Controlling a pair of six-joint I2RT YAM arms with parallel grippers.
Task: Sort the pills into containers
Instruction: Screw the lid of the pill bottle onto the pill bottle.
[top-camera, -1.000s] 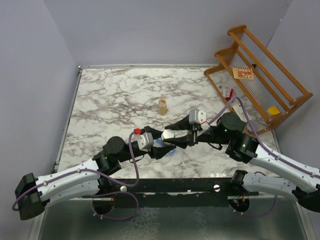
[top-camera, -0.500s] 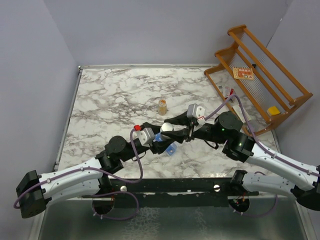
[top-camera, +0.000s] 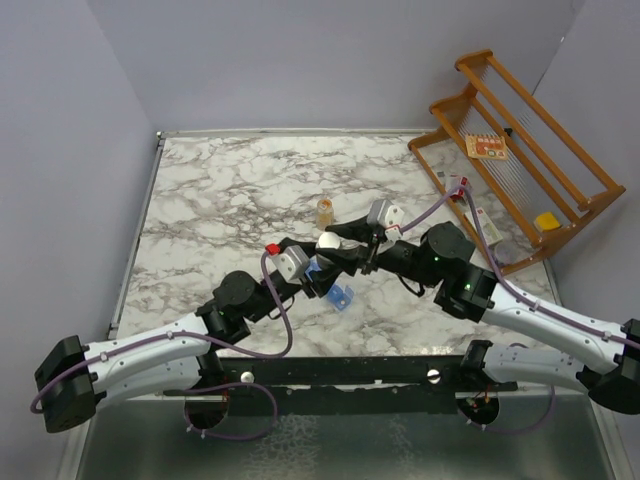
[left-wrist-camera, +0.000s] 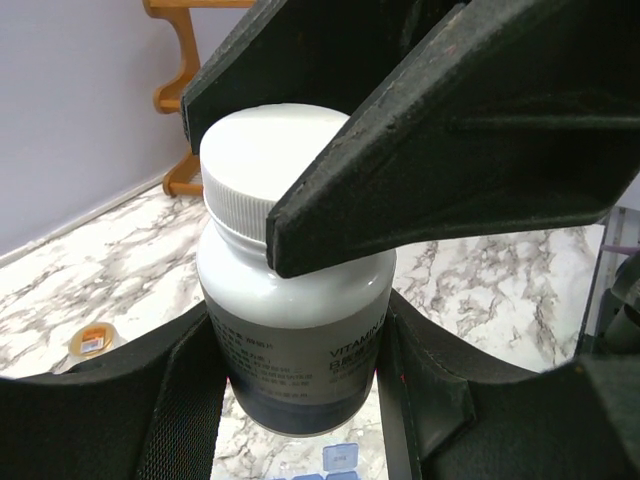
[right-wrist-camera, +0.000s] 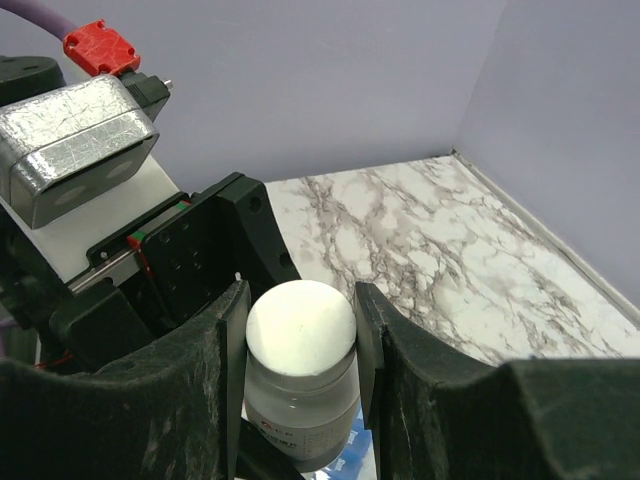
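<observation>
From above, the containers (top-camera: 341, 297) show as a translucent blue plastic strip lying flat on the marble table (top-camera: 220, 200), just to the near side of the spot where the two arms meet. The arms cover part of the strip, so its compartments cannot be counted here. The left gripper (top-camera: 322, 266) and the right gripper (top-camera: 340, 240) are both closed on one white bottle (top-camera: 330, 244). One amber bottle (top-camera: 326, 211) stands upright a little beyond them, apart from both. One wooden rack (top-camera: 520, 130) sits at the far right of the table.

The left wrist camera gives what the overhead view hides. The bottle's body is clamped between the left fingers (left-wrist-camera: 190, 400). The right gripper's fingers (left-wrist-camera: 450, 130) pinch its ribbed white cap (left-wrist-camera: 270, 150) from the side. The bottle's dark printed label can be seen best from here. Under the bottle's base, at the bottom edge, a few pale blue lids of the containers (left-wrist-camera: 338, 457) peek out, too cropped to count. The amber bottle (left-wrist-camera: 92, 342) is at lower left.

The right wrist camera looks down on the cap's flat round top, held on both sides by the right fingers (right-wrist-camera: 225, 350). A sliver of the blue containers (right-wrist-camera: 352, 450) shows beside the bottle.
</observation>
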